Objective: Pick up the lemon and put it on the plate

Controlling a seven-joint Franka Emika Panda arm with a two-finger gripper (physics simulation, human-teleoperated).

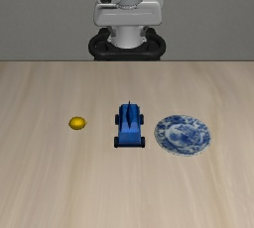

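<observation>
The bench (40, 182) carries three things, one of each kind: one yellow lemon (77, 124), one blue toy car (129, 128) and one blue-and-white patterned plate (184, 134). There is one robot arm (127, 14) and one bench.

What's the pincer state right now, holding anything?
Pincer: open or closed cannot be told.
Lemon lies on the table, not held.

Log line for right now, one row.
lemon: on table, exterior view's left, not picked | car: between | plate: exterior view's right
</observation>
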